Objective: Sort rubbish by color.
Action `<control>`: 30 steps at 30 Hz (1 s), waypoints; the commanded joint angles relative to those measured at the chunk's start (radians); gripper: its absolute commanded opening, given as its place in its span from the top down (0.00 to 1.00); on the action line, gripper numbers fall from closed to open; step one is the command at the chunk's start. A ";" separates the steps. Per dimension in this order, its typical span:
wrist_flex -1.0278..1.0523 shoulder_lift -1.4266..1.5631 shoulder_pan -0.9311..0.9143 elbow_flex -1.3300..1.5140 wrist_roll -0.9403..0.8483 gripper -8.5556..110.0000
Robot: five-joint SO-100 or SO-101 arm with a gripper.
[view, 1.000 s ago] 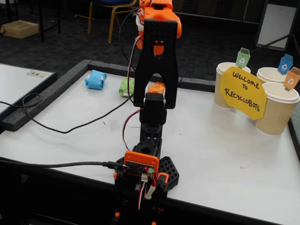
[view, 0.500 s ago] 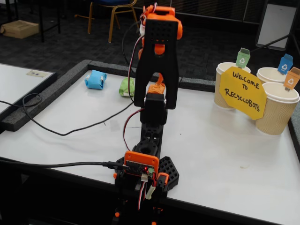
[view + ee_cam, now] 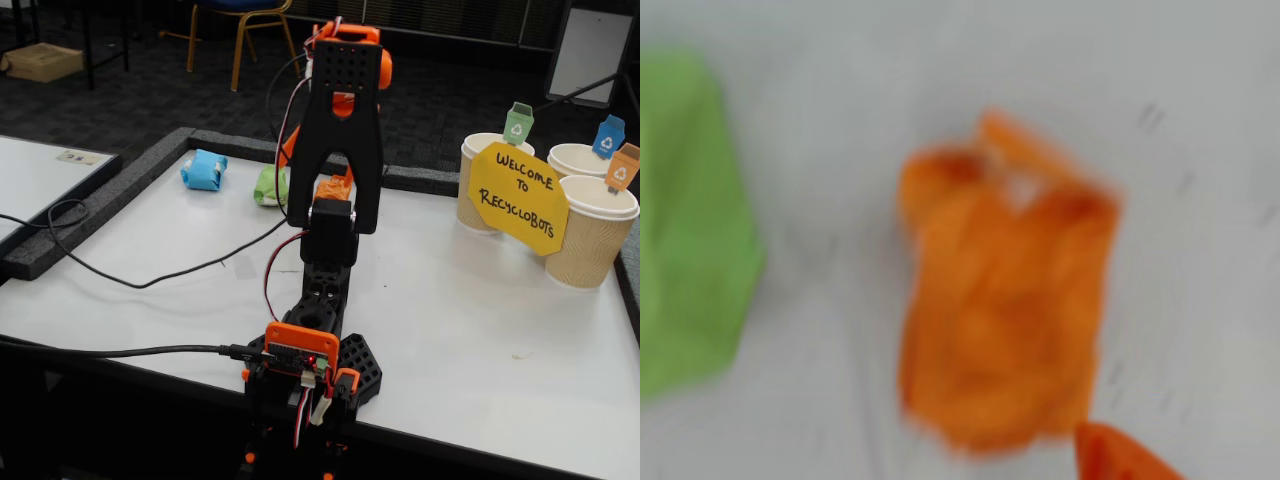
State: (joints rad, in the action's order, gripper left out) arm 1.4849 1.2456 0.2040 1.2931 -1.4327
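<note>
The wrist view is blurred. An orange paper wad [image 3: 1005,290] fills its middle, lying on the white table. Part of a light green wad [image 3: 690,220] shows at the left edge. Only one orange fingertip [image 3: 1122,460] of my gripper enters at the bottom right, just off the orange wad's lower corner and not touching it. In the fixed view the arm [image 3: 335,130] leans over the far table edge and hides part of the gripper. The orange wad [image 3: 333,187] shows through the arm's gap, the green wad [image 3: 268,186] sits left of it, and a light blue wad [image 3: 204,169] lies further left.
Three paper cups [image 3: 595,235] stand at the back right behind a yellow sign [image 3: 518,197], carrying green [image 3: 518,124], blue [image 3: 608,136] and orange [image 3: 623,167] tags. A black cable [image 3: 120,275] crosses the table's left. A dark raised border [image 3: 90,205] edges the table.
The arm's upper part has dropped lower and leaned further over the wads. The wads and cups have not moved.
</note>
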 commanded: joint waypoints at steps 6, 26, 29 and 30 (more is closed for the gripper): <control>-0.064 0.041 -0.072 -0.084 -0.064 0.64; -0.186 -0.110 -0.083 -0.023 -0.069 0.68; -0.209 -0.132 -0.089 -0.023 -0.063 0.75; -0.218 -0.137 -0.092 -0.023 -0.058 0.78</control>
State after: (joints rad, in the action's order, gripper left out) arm 1.3023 1.0723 0.1427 1.2947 -1.4634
